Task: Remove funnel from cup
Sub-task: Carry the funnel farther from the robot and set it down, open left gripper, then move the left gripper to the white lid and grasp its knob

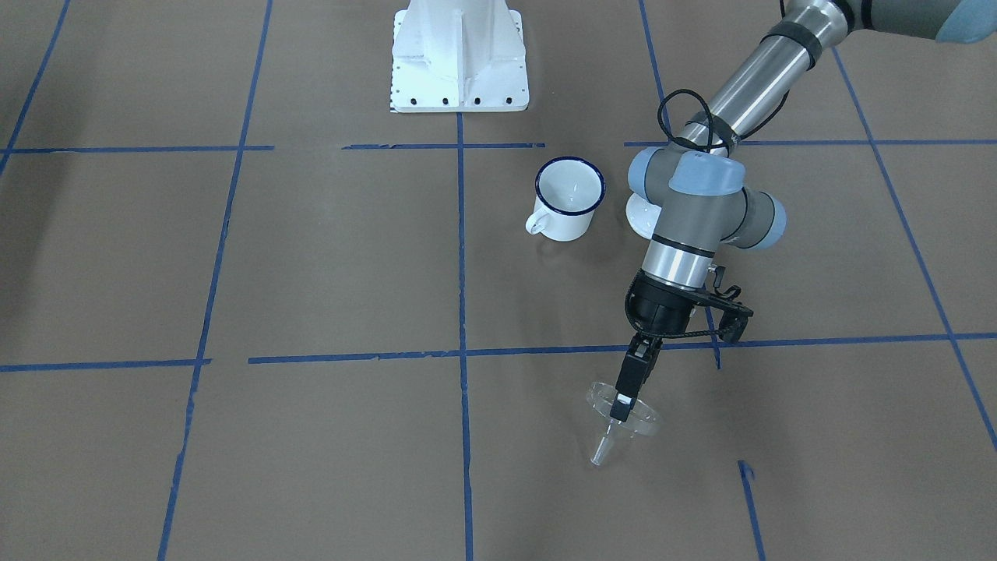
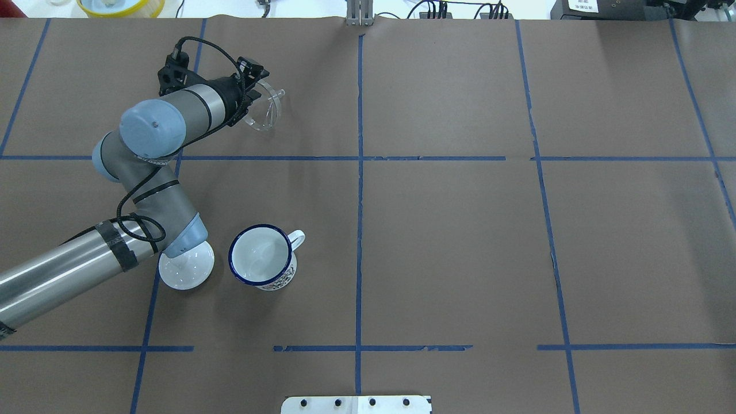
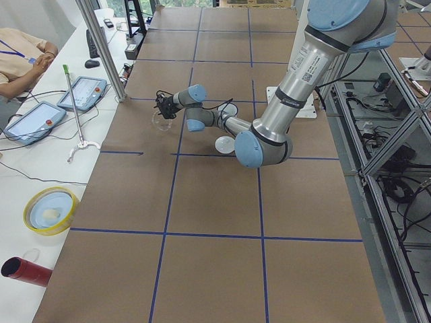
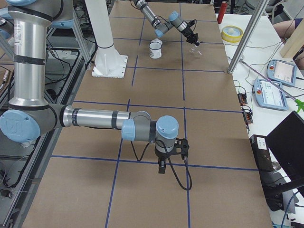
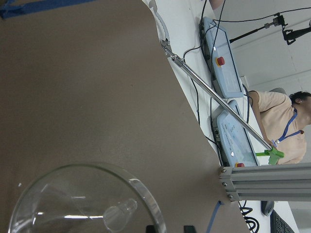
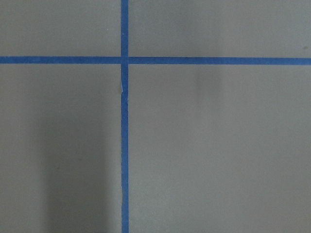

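Exterior front-facing view has the left gripper (image 1: 621, 407) opening at the rim of the clear funnel (image 1: 645, 421), tilted and well apart from the white cup (image 1: 567, 224), and honestly can't tell if the right gripper (image 4: 162, 167) is spread or closed.

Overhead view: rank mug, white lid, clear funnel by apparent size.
1. white enamel mug with blue rim
2. white round lid, partly under the arm
3. clear plastic funnel, tilted and farther away: lid versus funnel unsure
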### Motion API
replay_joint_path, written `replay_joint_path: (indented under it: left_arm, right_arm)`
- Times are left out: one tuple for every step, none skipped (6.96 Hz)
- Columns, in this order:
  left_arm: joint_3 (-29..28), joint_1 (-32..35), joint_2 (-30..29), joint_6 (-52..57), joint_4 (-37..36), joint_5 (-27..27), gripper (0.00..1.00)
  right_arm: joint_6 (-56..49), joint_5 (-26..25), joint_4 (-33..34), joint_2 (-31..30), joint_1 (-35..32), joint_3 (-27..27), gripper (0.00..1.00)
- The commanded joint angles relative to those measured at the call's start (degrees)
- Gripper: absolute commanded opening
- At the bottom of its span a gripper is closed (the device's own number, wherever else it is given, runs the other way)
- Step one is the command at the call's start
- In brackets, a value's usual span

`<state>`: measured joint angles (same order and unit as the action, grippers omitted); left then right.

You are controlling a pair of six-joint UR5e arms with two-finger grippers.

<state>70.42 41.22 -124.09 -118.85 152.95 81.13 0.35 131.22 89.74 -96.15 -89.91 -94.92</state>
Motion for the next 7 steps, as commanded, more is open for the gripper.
replay_joint_path:
  left_arm:
    - [7.3, 0.5, 3.4, 4.8, -6.0, 5.6, 0.99]
    - [14.8, 1.9, 6.1, 8.0, -16.6, 13.7, 0.99]
    - [22.1, 2.7, 8.9, 15.1, -27.7, 18.7, 0.99]
    - [30.2, 2.7, 12.3, 21.7, -40.0, 21.8, 0.99]
    - [35.9, 2.7, 15.9, 25.1, -47.7, 22.8, 0.99]
    - [36.4, 2.5, 19.6, 25.1, -48.0, 23.2, 0.99]
    - [36.5, 1.6, 20.7, 25.0, -48.3, 27.4, 0.99]
  right_arm:
    - [0.0, 0.0, 0.0, 0.0, 0.0, 0.0, 1.00]
    - [0.0, 0.0, 0.0, 0.0, 0.0, 0.0, 1.00]
    - [0.0, 0.0, 0.0, 0.0, 0.0, 0.0, 1.00]
    - [0.0, 0.0, 0.0, 0.0, 0.0, 0.0, 1.00]
    - [0.0, 0.0, 0.0, 0.0, 0.0, 0.0, 1.00]
    - [0.0, 0.0, 0.0, 0.0, 0.0, 0.0, 1.00]
    - [0.0, 0.0, 0.0, 0.0, 0.0, 0.0, 1.00]
